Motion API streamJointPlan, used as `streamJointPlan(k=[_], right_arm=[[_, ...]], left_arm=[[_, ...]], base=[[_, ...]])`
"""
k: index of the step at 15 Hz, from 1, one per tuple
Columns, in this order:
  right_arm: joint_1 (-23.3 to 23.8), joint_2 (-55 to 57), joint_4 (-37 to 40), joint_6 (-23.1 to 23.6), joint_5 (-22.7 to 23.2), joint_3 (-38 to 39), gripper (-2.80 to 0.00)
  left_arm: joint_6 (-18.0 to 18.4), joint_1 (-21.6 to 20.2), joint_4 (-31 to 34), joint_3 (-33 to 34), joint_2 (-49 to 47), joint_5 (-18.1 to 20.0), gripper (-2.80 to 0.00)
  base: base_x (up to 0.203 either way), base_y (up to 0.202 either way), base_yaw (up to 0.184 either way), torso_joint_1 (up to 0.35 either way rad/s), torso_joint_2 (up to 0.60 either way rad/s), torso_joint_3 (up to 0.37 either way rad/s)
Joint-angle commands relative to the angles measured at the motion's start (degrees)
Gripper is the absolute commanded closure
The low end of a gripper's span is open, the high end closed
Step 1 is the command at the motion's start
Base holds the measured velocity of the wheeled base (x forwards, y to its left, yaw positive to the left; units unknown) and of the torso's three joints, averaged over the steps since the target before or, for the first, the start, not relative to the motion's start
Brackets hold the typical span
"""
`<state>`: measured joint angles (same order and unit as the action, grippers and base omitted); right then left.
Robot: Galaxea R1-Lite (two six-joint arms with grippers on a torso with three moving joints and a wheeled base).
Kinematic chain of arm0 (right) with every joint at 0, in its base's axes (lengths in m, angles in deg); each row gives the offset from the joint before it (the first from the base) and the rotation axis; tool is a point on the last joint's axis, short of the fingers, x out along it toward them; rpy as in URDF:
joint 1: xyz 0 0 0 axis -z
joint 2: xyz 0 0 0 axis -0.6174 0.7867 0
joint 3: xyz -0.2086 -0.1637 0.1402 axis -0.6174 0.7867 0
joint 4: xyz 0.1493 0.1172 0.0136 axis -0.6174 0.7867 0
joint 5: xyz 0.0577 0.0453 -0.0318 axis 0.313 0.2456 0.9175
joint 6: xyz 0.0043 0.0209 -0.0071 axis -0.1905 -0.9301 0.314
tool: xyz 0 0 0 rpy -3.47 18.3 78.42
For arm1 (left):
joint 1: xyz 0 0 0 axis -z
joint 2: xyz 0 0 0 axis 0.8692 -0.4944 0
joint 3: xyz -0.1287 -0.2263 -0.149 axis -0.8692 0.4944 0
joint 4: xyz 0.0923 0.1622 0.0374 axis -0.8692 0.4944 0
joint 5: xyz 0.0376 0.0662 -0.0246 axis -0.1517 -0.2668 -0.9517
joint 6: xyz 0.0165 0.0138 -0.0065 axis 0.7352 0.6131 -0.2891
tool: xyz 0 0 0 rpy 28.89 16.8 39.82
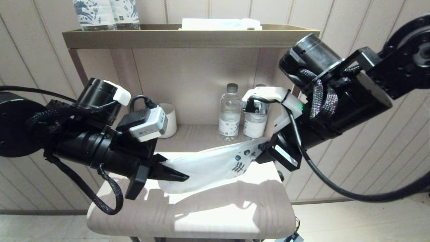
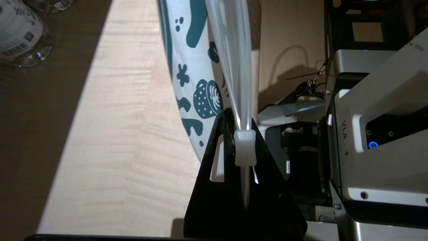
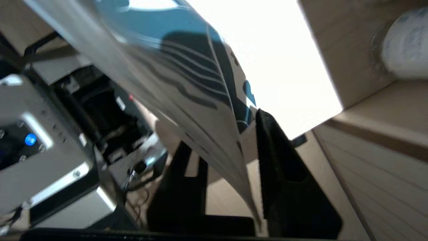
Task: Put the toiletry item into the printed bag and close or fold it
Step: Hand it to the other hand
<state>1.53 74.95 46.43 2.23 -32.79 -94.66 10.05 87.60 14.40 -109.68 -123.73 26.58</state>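
Nearest, the pale surface (image 1: 201, 215) lies under the printed bag (image 1: 208, 164), stretched just above it between both arms. At the bag's plain end the left tool (image 1: 181, 176) pinches its slider tight; at the printed end the right tool (image 1: 260, 151) stands parted around the edge. No toothbrush shows outside, so closing seems underway; next the slider must run along the mouth. Beyond the bag stand water bottles (image 1: 230, 112).

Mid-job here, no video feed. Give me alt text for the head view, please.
The printed bag hangs stretched above a pale tabletop between two claws: the left claw is shut on its plain end, and the right claw is at its blue-patterned end, jaws parted. Behind it, two water bottles and a white cup stand on a shelf.
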Motion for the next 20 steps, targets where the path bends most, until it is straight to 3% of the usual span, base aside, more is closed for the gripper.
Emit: streamJointPlan(k=[1, 6, 9, 12, 15, 18, 20], right_arm=[[-0.15, -0.45, -5.93, 0.16, 0.15, 3.66, -2.80], [0.59, -3.56, -5.91, 0.44, 0.35, 1.98, -2.80], [-0.21, -6.38, -1.49, 1.15, 0.54, -3.13, -2.80], [-3.19, -5.95, 0.64, 1.20, 7.92, -8.20, -2.80], [-4.38, -2.20, -2.37, 1.80, 13.29, -8.79, -2.80], [-3.79, 1.81, -7.05, 1.73, 22.51, -8.57, -2.80], [-3.18, 2.59, -7.54, 1.76, 23.78, -8.13, -2.80]], left_arm=[[0.23, 0.08, 0.29, -0.16, -0.10, 0.19, 0.00], [0.23, 0.47, 6.11, -4.43, -1.28, -0.67, 0.00], [1.11, 3.11, 11.51, -7.30, -3.69, -6.71, 0.00], [1.96, 4.80, 17.82, -12.48, -4.81, -7.97, 0.00], [1.99, 6.24, 18.88, -16.06, -6.18, -8.45, 0.00], [1.82, 6.20, 17.77, -17.16, -7.03, -7.98, 0.00], [1.73, 6.16, 17.63, -17.52, -8.04, -7.55, 0.00]], base=[[0.000, 0.000, 0.000, 0.000, 0.00, 0.000], [0.000, 0.000, 0.000, 0.000, 0.00, 0.000], [0.000, 0.000, 0.000, 0.000, 0.00, 0.000], [0.000, 0.000, 0.000, 0.000, 0.00, 0.000], [0.000, 0.000, 0.000, 0.000, 0.00, 0.000], [0.000, 0.000, 0.000, 0.000, 0.00, 0.000], [0.000, 0.000, 0.000, 0.000, 0.00, 0.000]])
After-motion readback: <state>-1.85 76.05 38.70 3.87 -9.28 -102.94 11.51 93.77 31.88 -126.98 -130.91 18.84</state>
